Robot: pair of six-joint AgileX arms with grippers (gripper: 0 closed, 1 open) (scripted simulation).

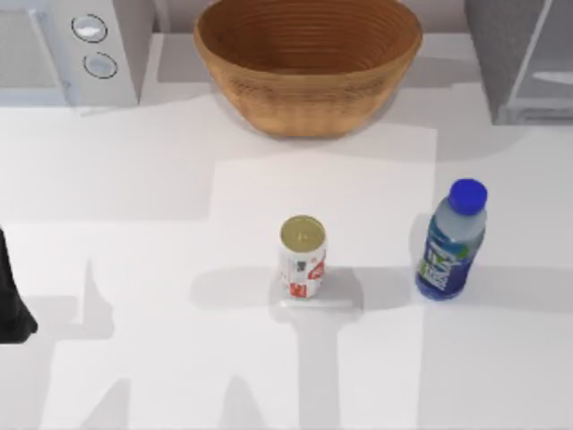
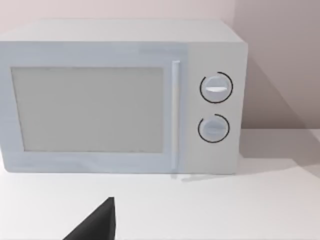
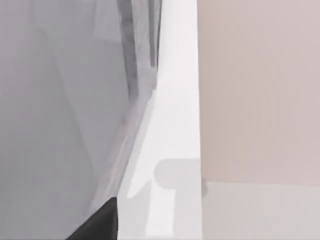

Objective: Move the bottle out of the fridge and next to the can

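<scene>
Black left arm seen parked at worktop left edge; pincer state cannot be told. Bottle stood upright on worktop, right of can, apart. Fridge placed far right.

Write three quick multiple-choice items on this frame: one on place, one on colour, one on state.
1. Where does the bottle stand?
A. inside the fridge
B. on the table, right of the can
C. in the basket

2. What colour is the bottle's cap?
A. red
B. gold
C. blue

3. How is the can posed?
A. upright on the table
B. tipped on its side
C. held in a gripper

Answers:
1 B: in the top view the bottle sits on the table, apart from the can, nearer the right side, with the fridge behind it.
2 C: the screw cap is blue.
3 A: its gold top faces up, and nothing grips it.
</scene>
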